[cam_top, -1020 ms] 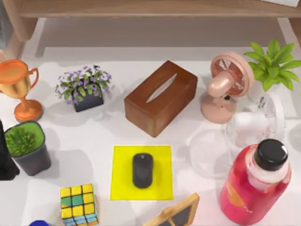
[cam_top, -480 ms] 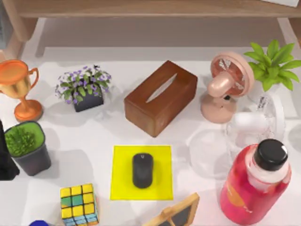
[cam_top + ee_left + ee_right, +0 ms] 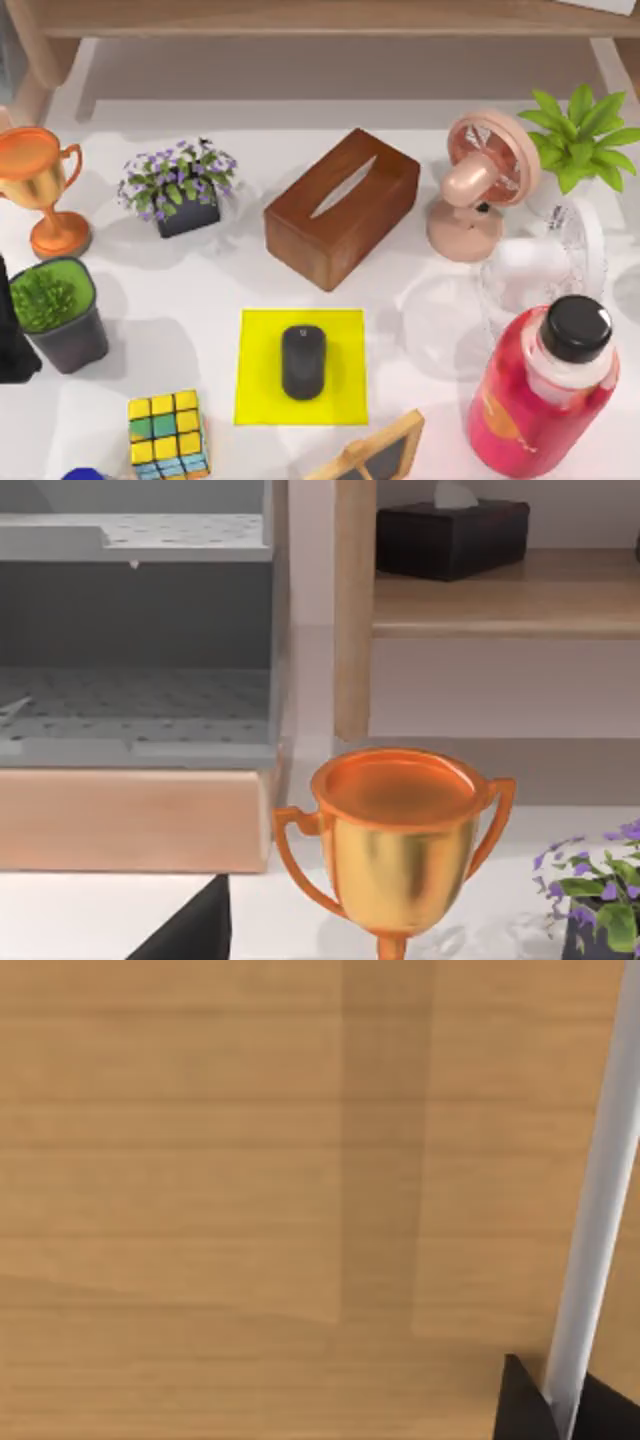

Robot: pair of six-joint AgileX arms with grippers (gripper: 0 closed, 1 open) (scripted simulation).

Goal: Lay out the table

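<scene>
Crowded white table [image 3: 200, 300], left to right. Far left: orange trophy [image 3: 38, 185], with a potted grass plant [image 3: 55, 310] nearer; a dark part of the left arm [image 3: 12, 340] sits at the left edge, finger state cannot be told. Centre: purple flower pot [image 3: 180, 190], wooden tissue box [image 3: 342, 208], black mouse [image 3: 303, 362] resting on the yellow mat [image 3: 260, 390]. Right: pink fan [image 3: 478, 185], clear fan [image 3: 545, 265], red bottle [image 3: 545, 385]. Right fingers: cannot tell. Risk: the tall bottle or trophy seems likely to topple if an arm sweeps in low between such close neighbours.
</scene>
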